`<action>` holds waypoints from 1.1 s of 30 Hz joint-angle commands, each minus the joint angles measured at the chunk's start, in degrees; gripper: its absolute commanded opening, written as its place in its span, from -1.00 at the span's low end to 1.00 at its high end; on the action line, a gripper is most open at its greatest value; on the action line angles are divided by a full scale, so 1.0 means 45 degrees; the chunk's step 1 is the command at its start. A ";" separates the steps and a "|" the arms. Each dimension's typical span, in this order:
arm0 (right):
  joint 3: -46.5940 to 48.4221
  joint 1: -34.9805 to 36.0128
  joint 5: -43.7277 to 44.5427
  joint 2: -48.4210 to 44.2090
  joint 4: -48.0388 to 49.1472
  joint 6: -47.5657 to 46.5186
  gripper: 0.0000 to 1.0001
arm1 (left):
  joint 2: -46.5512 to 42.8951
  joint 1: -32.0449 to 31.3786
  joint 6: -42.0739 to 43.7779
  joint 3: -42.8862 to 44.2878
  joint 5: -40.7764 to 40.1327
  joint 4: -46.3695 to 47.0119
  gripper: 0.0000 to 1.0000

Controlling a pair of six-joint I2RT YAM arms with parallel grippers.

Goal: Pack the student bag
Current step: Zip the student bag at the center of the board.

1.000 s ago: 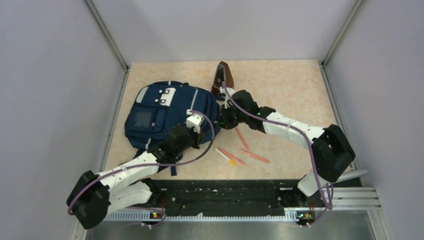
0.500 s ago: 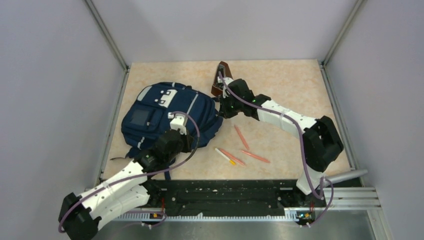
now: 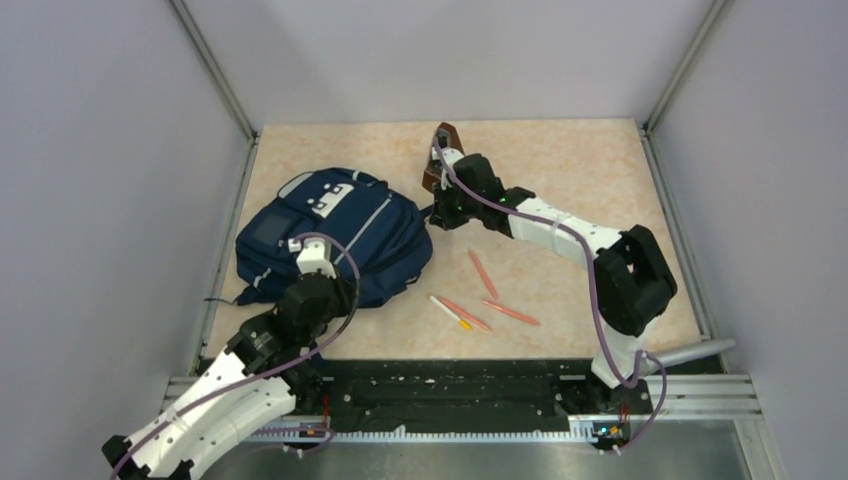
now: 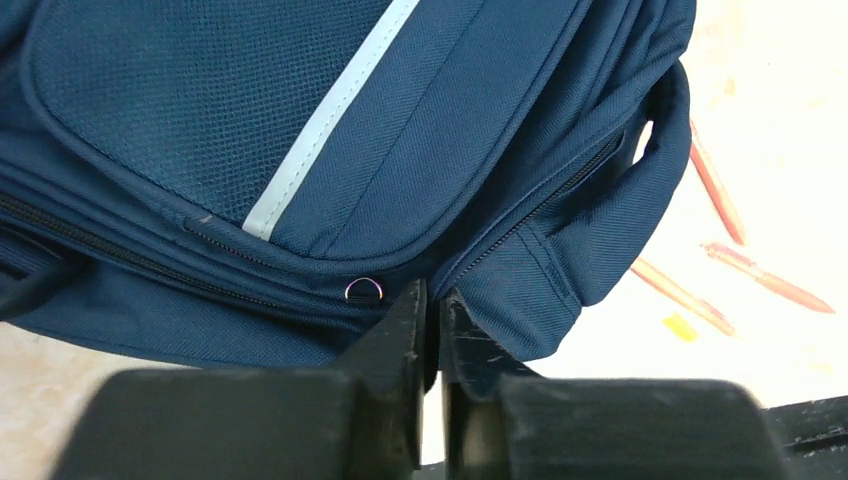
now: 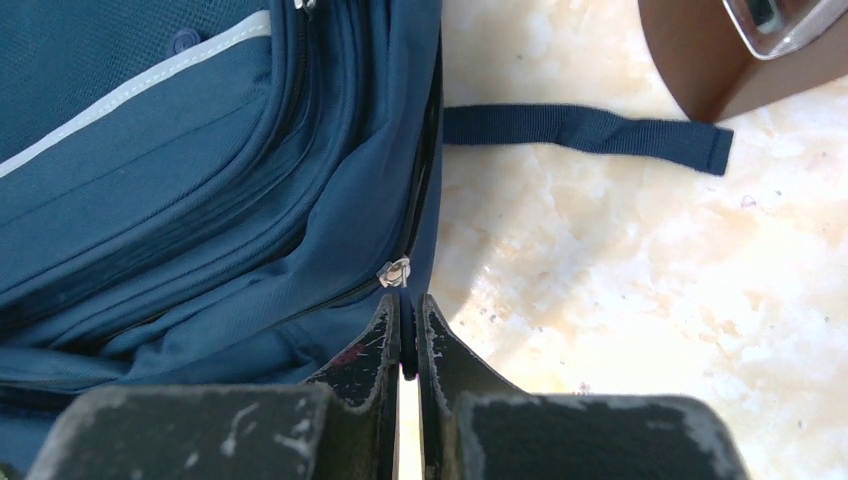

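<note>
Student bag (image 3: 380, 235) at both closed fingers (image 4: 398, 332)

The bag (image 3: 340, 235) lies on the table's (image 3: 580, 170) left half. Loose pens (image 3: 510, 312) lie right of it, a case (image 3: 446, 135) behind them.

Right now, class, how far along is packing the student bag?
Done: nothing visibly packed; the student bag lies flat, looking zipped. In hand: left gripper and right gripper, both shut, sit at zipper pulls. Left: orange pens and the brown case lie on the table.
</note>
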 commanded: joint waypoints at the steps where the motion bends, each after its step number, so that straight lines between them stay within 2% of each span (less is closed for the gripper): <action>1: -0.0535 -0.0596 0.0336 -0.0513 0.1265 -0.0366 -1.00 | -0.0829 0.0120 0.0112 0.1580 -0.1136 -0.0659 -0.53; 3: -0.0889 -0.0357 0.0140 -0.0846 0.1437 -0.0495 -1.00 | -0.0751 0.0120 0.0702 0.1923 -0.0580 -0.0229 -0.03; 4: -0.1033 -0.0244 0.0083 -0.0969 0.1496 -0.0527 -1.00 | -0.0577 0.0120 0.0980 0.2083 -0.0129 0.0064 0.15; 6: -0.1329 -0.0016 -0.0091 -0.1141 0.1610 -0.0463 -1.00 | -0.0101 0.0110 0.1379 0.2404 0.0547 0.0745 0.36; 8: -0.1581 0.0079 -0.0325 -0.1272 0.1861 -0.0244 -1.00 | 0.0665 0.0118 0.1594 0.2613 0.1238 0.1561 0.44; 12: -0.1795 0.0199 -0.0629 -0.1314 0.2112 0.0059 -1.00 | 0.2887 0.0120 0.1673 0.2780 0.2518 0.3401 0.45; 17: -0.1993 0.0244 -0.0720 -0.1512 0.2259 0.0265 -1.00 | 0.5863 0.0125 0.1633 0.2851 0.3157 0.5702 0.42; 22: -0.2088 0.0244 -0.0641 -0.1620 0.2190 0.0243 -1.00 | 0.8143 0.0119 0.1738 0.3440 0.3899 0.7030 0.35; 33: -0.2157 0.0244 -0.0536 -0.1835 0.2043 0.0133 -1.00 | 1.0776 0.0118 0.2002 0.4431 0.3325 0.6964 0.20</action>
